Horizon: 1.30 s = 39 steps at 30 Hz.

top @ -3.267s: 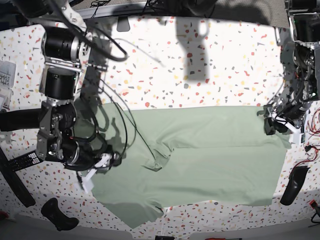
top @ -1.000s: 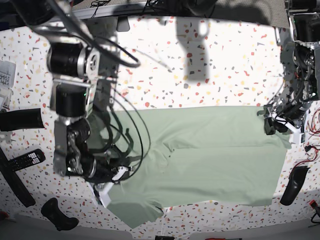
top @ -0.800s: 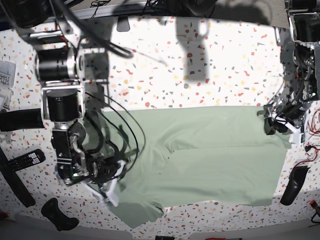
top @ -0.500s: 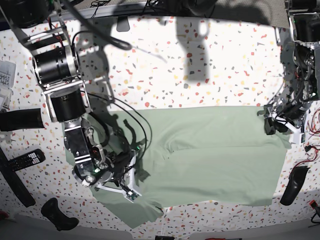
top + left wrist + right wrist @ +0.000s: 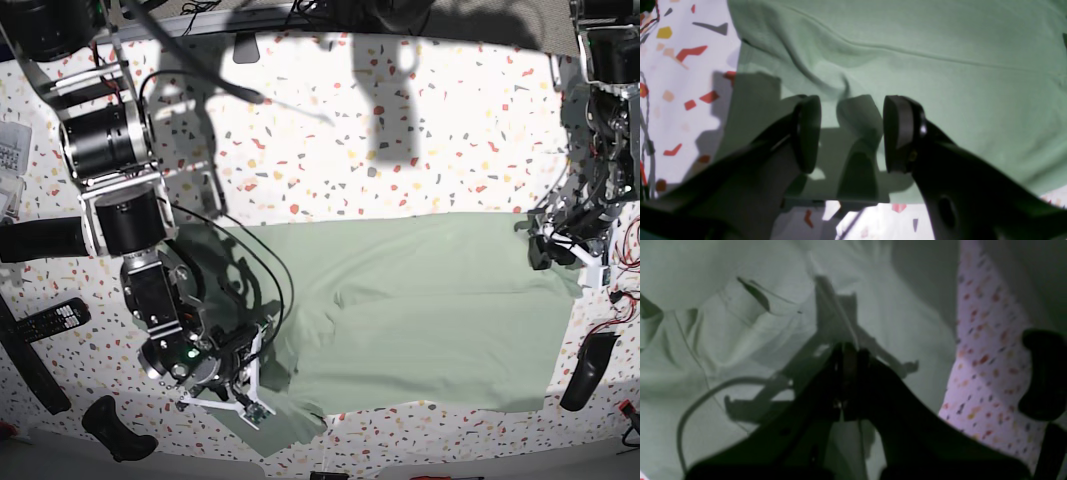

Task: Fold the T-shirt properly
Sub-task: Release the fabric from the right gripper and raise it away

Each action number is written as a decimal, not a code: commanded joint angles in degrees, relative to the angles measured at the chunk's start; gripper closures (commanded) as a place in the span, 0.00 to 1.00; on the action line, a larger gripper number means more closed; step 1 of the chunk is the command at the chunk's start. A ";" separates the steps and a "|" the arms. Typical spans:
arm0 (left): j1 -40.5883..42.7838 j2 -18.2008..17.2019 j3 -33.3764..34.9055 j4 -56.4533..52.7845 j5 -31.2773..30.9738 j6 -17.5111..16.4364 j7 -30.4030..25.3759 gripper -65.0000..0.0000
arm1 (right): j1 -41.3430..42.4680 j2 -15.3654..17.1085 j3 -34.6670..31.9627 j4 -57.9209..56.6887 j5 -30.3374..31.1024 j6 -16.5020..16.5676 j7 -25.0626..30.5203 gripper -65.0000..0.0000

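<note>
At the near table edge, a black controller (image 5: pixel 115 428) lies on the speckled table (image 5: pixel 420 140), just left of the right gripper (image 5: pixel 262 372). The right gripper is fully closed with shirt cloth pinched between its tips, over the near left part of the T-shirt (image 5: pixel 430 310). In the right wrist view, this gripper (image 5: pixel 846 355) sits above wrinkled cloth near the collar. A remote (image 5: pixel 45 322) and a black bar (image 5: pixel 40 240) lie left of that arm. The T-shirt lies spread across the table's middle. Its right edge is beside the left gripper (image 5: pixel 560 250). In the left wrist view, the left gripper (image 5: pixel 851 133) is partly spread above the hem, with nothing between the pads. A black object (image 5: pixel 588 370) lies near the right corner. The far half of the table is bare.
</note>
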 commanded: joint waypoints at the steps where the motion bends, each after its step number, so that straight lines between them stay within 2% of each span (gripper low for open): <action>1: -0.94 -0.96 -0.26 1.09 -0.48 -0.26 -1.31 0.58 | 2.45 0.33 0.15 0.79 -0.66 -0.61 1.09 1.00; 9: -0.92 -0.94 -0.28 1.09 -0.48 -0.26 -1.31 0.58 | 2.40 1.11 0.15 0.72 -1.44 -0.61 2.64 1.00; 14: -0.94 -0.96 -0.26 1.09 -0.48 -0.26 -1.33 0.58 | 2.43 1.09 0.15 0.13 -5.62 -0.46 5.55 1.00; 18: -0.92 -0.96 -0.26 1.09 -0.48 -0.26 -1.33 0.58 | 2.43 1.09 0.15 -2.47 -5.60 1.57 8.31 1.00; 19: -0.94 -0.96 -0.26 1.09 -0.46 -0.26 -1.33 0.58 | 2.40 1.09 0.15 -3.39 -5.62 1.57 8.44 0.93; 22: -0.94 -0.96 -0.28 1.09 -0.28 -0.28 -1.40 0.58 | 2.43 1.11 0.15 -6.47 -8.31 1.36 8.98 0.63; 24: -0.94 -0.96 -0.28 1.09 1.22 -0.26 -1.95 0.58 | 2.40 1.16 0.15 -8.13 -11.72 -0.72 9.60 0.51; 25: -0.94 -0.96 -0.28 1.09 2.34 -0.26 -2.64 0.58 | 2.43 1.18 0.15 -8.63 -13.31 -2.78 9.44 0.50; 28: -0.94 -0.96 -0.28 1.09 5.49 -0.24 -3.72 0.58 | 2.49 1.60 0.15 -8.85 -16.44 -8.39 7.80 0.50; 32: -0.94 -0.96 -0.28 1.09 7.28 -0.24 -4.59 0.58 | 3.13 2.01 0.15 -8.83 -18.32 -19.23 2.01 0.50; 33: -0.94 -0.98 -0.28 1.09 7.28 -0.24 -4.94 0.58 | 3.34 2.14 0.15 -8.83 -18.29 -21.05 0.61 0.50; 36: -0.94 -0.96 -0.28 1.09 7.28 -0.24 -5.81 0.58 | 3.96 2.71 0.15 -8.04 -17.46 -23.76 -0.46 0.50; 39: -0.96 -0.96 -0.28 1.09 7.28 -0.24 -6.19 0.58 | 4.20 3.19 0.15 -5.86 -14.14 -24.20 -0.94 0.50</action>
